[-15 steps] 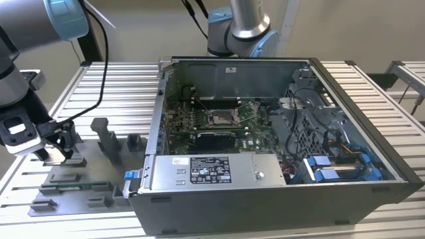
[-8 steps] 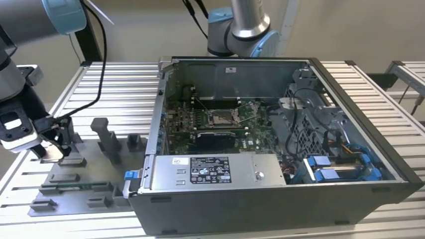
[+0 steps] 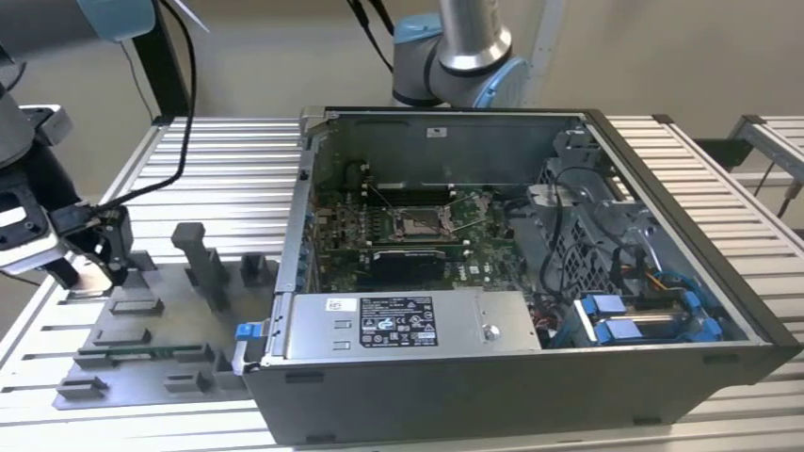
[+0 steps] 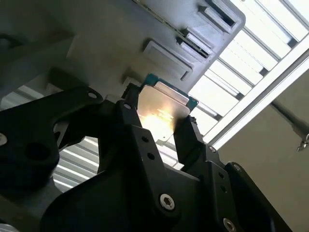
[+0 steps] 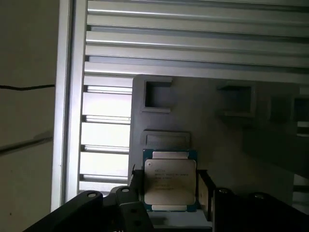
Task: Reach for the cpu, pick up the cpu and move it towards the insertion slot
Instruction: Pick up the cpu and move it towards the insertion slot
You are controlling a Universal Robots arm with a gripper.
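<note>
The cpu (image 5: 170,180), a flat square chip with a silvery top and a thin green rim, sits between the two black fingers of my gripper (image 5: 170,193) in both wrist views. The fingers press on two opposite edges of the cpu (image 4: 162,110), so the gripper (image 4: 159,126) is shut on it. In the exterior view the gripper (image 3: 86,266) is at the far left, low over the corner of the grey fixture plate (image 3: 151,363). The insertion slot (image 3: 419,222), a silver-framed socket on the green board, lies inside the open computer case, well to the exterior view's right of the gripper.
Grey fixture blocks (image 3: 201,264) stand on the plate between the gripper and the case wall (image 3: 299,217). A power supply box (image 3: 409,325) and cables (image 3: 590,235) crowd the case. A second arm's base (image 3: 458,56) rises behind the case. The table is ribbed aluminium (image 3: 226,160).
</note>
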